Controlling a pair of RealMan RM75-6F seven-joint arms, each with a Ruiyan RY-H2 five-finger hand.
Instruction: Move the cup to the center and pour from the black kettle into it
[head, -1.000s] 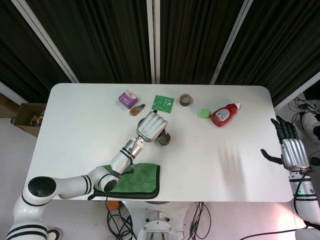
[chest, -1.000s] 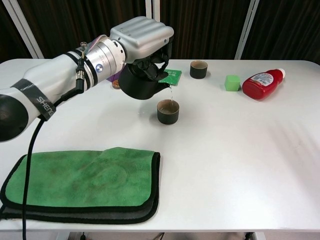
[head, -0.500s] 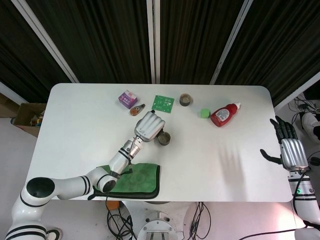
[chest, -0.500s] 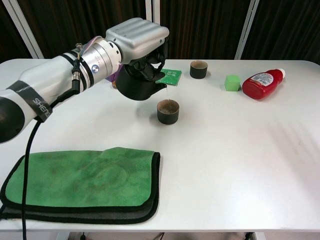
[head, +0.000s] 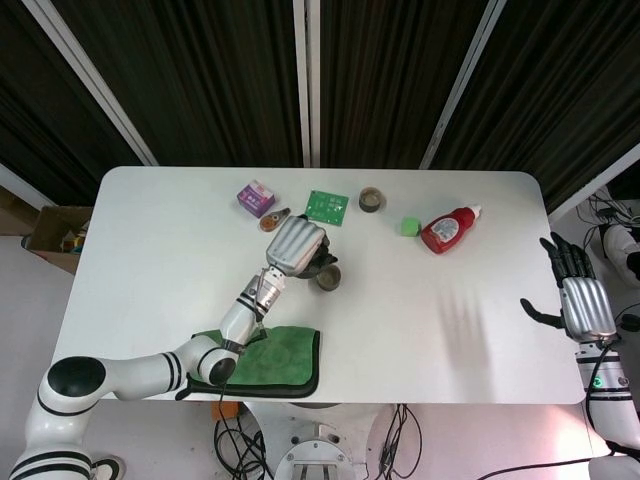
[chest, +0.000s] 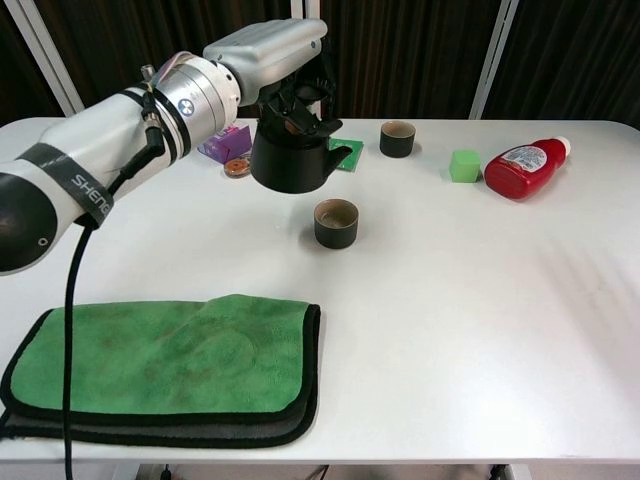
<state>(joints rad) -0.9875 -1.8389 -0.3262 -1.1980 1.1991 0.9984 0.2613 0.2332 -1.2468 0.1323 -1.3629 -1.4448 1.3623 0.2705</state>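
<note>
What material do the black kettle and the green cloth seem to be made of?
Black kettle: probably cast iron or dark ceramic, since its surface is matte black with no shine. Green cloth: soft fabric, likely microfibre, with a fuzzy nap and a dark sewn edge.

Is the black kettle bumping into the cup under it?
Apart. In the chest view the black kettle, held up by the left hand, hangs above the cup, with bare white table showing between the kettle's bottom and the cup's rim.

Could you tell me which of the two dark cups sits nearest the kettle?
The cup just below the black kettle, mid-table; the other cup stands farther back, beside the green card.
</note>
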